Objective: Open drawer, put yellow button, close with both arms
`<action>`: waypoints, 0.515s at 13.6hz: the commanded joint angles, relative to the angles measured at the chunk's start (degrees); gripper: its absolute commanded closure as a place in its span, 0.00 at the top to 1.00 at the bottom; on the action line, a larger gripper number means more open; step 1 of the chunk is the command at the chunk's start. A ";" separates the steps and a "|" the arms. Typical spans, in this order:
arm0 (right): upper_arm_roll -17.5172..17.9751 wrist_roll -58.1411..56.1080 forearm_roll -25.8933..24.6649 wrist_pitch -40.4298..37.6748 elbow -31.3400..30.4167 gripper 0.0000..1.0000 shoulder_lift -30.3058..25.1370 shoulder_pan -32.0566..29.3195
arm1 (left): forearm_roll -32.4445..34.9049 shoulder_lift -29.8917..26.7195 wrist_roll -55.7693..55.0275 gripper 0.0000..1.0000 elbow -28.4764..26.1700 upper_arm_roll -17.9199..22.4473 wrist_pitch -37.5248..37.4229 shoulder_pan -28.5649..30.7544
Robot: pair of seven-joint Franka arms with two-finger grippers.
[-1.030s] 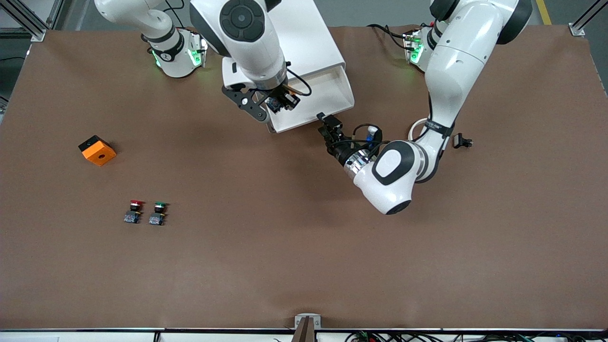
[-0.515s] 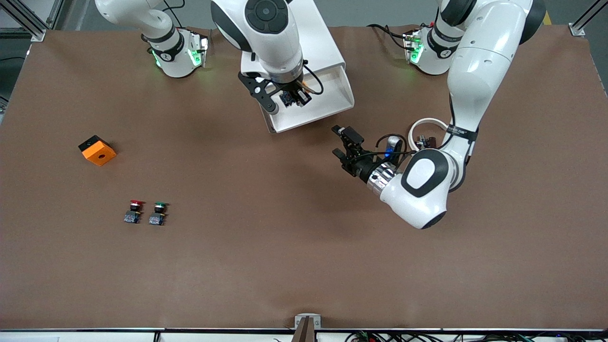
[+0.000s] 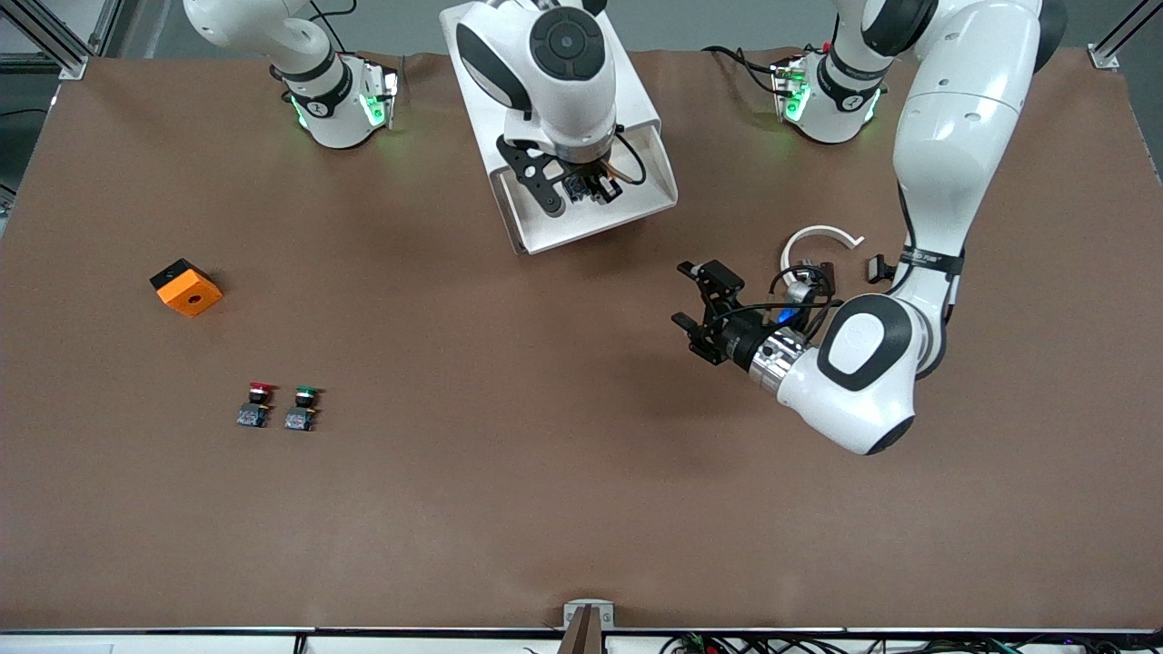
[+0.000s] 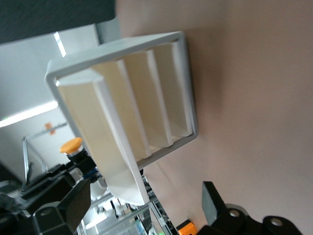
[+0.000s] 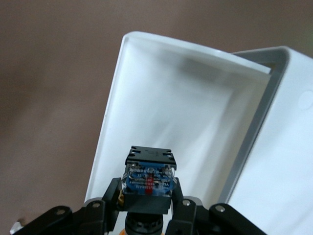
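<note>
Counter (image 3: 581, 509): a brown surface is carrying the white cabinet (image 3: 627, 86) near the arms' bases, with an orange block (image 3: 186, 288) and the red-capped button (image 3: 257, 404) and green-capped button (image 3: 303, 408) lying well apart toward the right arm's end.
Drawer (image 3: 636, 204): the top tray is standing pulled out toward the front camera, its white floor bare in the right wrist view.
Left end effector (image 3: 704, 300): its fingers are standing wide apart and gripping nothing, high over bare counter between the drawer and a white ring (image 3: 822, 238); this arm appears to be waiting.
Right end effector (image 3: 586, 189): it is hanging over the open drawer, fingers clamped on the yellow button (image 5: 148, 177).
Yellow button: it is being held above the tray with its long axis running out from the fingers, bluish base block leading toward the tray and yellow cap back by the palm.
Step in hand: judging by the pose, the placing step is under way, with the opening done.
Next move: it is likely calling for a short descent into the tray, then spreading the fingers so the button is landing inside the walls.
</note>
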 commanded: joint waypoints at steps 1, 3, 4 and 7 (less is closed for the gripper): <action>-0.82 0.76 0.88 0.25 0.12 0.05 1.27 1.37 | 3.82 -2.70 5.06 1.00 0.68 0.73 -0.48 1.08; -0.82 0.67 1.06 0.34 0.21 0.05 2.15 1.37 | 9.86 -4.81 11.80 1.00 0.68 0.74 -0.48 1.87; -0.82 0.67 1.06 0.34 0.21 0.06 2.50 1.55 | 13.38 -6.03 17.50 1.00 0.60 0.91 -0.39 2.05; -0.82 0.41 1.06 0.34 0.30 0.12 3.47 2.08 | 22.18 -9.11 30.36 1.00 0.51 1.08 -0.21 2.49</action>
